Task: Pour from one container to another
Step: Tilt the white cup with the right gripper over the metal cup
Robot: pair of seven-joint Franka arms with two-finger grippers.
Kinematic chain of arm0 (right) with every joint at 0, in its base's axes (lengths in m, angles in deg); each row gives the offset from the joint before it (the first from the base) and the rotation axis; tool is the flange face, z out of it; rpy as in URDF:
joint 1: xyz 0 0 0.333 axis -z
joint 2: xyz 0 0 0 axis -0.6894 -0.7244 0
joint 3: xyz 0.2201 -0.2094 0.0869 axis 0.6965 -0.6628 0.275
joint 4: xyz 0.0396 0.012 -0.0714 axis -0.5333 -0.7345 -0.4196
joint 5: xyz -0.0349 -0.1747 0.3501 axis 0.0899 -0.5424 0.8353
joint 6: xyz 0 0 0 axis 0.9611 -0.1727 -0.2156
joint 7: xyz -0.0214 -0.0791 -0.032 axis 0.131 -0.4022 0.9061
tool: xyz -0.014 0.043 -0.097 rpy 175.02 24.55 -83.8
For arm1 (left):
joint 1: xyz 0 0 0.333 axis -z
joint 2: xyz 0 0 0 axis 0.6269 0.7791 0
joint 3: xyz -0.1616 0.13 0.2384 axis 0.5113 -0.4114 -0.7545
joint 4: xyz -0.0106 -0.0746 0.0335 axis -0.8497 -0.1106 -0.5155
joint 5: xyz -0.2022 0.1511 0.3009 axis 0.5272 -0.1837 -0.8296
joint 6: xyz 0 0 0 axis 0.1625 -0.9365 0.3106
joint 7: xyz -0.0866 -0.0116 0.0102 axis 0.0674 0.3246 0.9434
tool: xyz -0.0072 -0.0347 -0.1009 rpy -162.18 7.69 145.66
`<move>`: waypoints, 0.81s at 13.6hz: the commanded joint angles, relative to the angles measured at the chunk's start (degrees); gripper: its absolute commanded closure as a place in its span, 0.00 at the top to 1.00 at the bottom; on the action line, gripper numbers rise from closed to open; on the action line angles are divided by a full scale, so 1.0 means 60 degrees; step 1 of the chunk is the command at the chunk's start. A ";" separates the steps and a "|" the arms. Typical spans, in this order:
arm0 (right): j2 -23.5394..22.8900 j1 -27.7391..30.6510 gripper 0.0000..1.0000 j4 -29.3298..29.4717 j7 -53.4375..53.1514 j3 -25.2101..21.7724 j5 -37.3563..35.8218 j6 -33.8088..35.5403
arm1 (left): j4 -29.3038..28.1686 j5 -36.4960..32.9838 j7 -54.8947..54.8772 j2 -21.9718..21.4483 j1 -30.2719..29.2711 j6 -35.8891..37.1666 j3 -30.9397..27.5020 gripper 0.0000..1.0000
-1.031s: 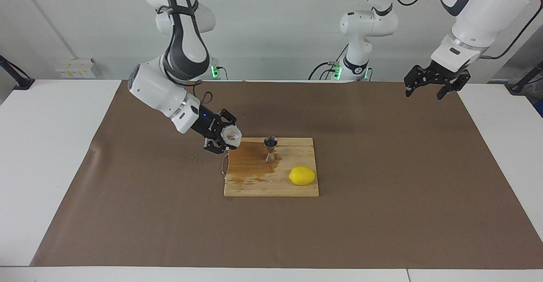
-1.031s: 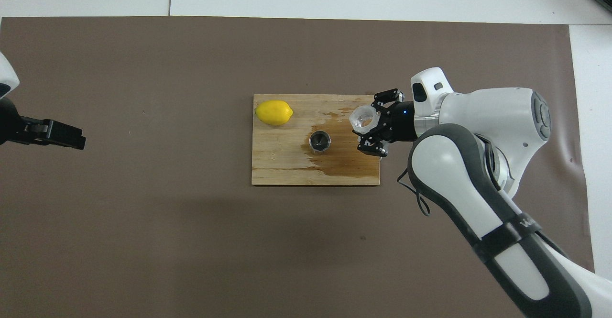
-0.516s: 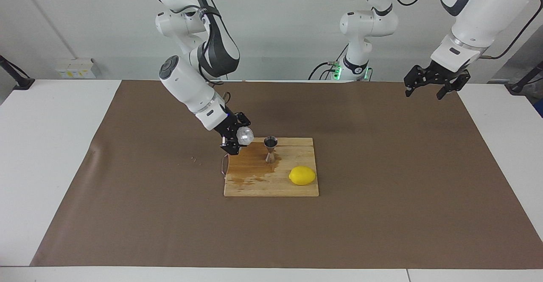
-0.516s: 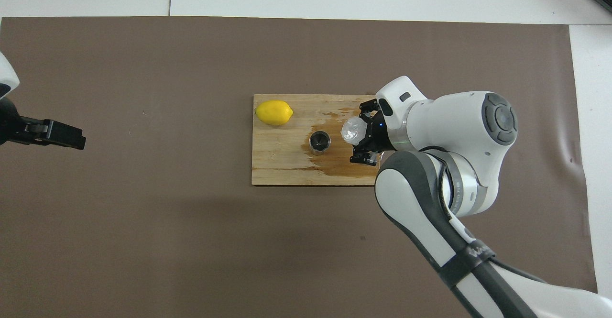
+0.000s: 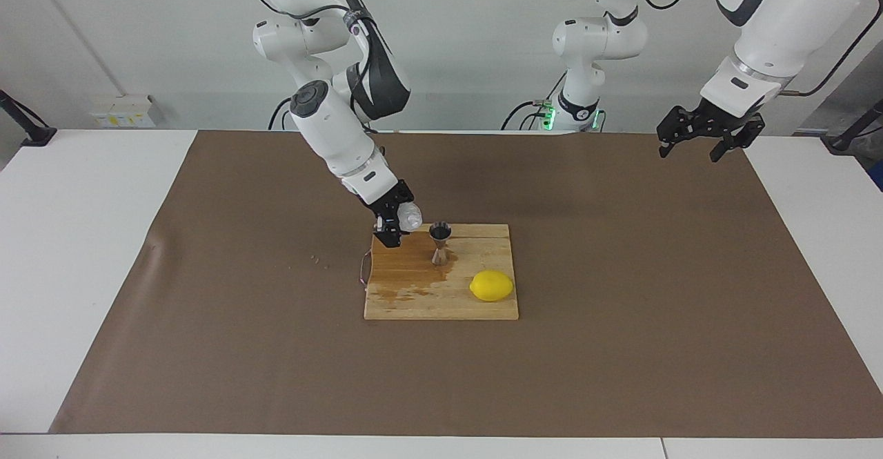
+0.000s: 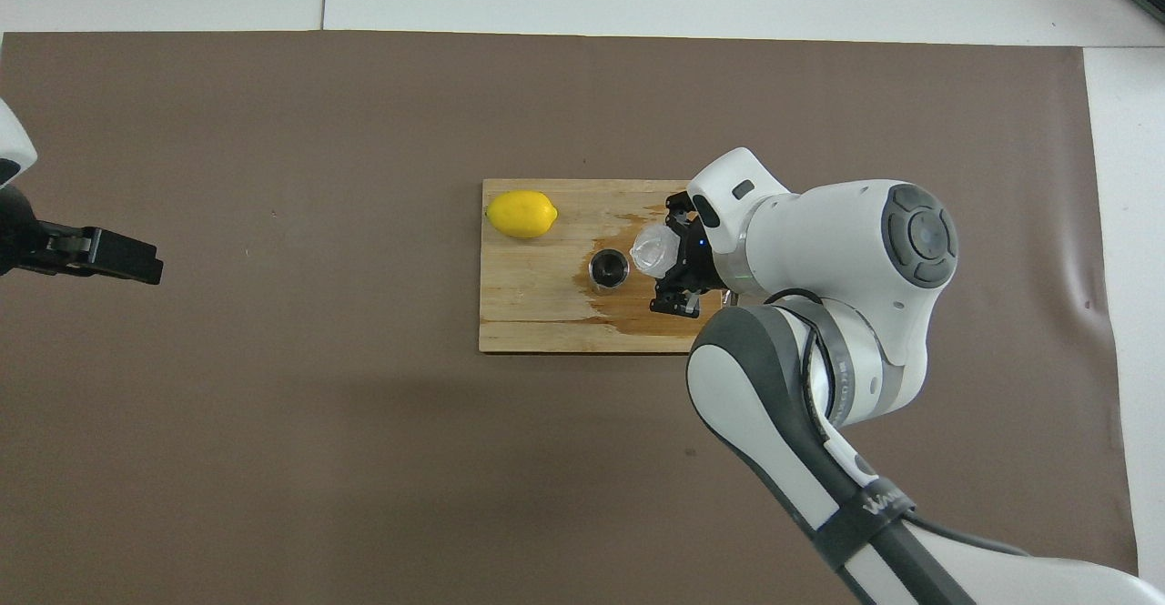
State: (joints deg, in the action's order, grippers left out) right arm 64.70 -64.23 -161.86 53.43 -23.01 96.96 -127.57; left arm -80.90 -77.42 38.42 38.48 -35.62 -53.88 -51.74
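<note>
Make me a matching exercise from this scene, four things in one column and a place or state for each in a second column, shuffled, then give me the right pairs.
Things:
1. plastic cup
2. jigger
3. lemon
4. left end effector

Places or states:
A. standing upright on the wet patch of the cutting board
B. open, up in the air over the left arm's end of the brown mat
C. tipped toward the jigger, held in the right end effector
D. lying on a dry part of the board

Pairs: 1-C, 2-A, 3-D, 4-B
</note>
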 commanded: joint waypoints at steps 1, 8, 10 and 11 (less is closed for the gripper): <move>0.0017 -0.0234 0.01 0.0050 -0.0281 0.0007 -0.0565 -0.0227 | -0.0227 -0.0182 -0.0006 -0.0251 -0.0005 0.0046 0.0025 1.00; 0.0003 -0.0588 0.01 0.0021 -0.1336 0.0007 -0.2206 -0.0433 | -0.0227 -0.0182 -0.0006 -0.0251 -0.0005 0.0031 0.0025 1.00; 0.0017 -0.0588 0.01 -0.0052 -0.1336 0.0007 -0.2352 -0.0433 | -0.0227 -0.0182 -0.0006 -0.0251 -0.0005 0.0031 0.0025 1.00; 0.0017 -0.0573 0.01 -0.0052 -0.1336 0.0007 -0.2542 -0.0433 | -0.0227 -0.0182 -0.0006 -0.0251 -0.0005 0.0046 0.0025 1.00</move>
State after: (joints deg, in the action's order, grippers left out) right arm 64.69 -67.90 -161.84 46.88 -23.05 84.42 -129.33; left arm -80.90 -77.42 38.42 38.48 -35.62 -53.88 -51.74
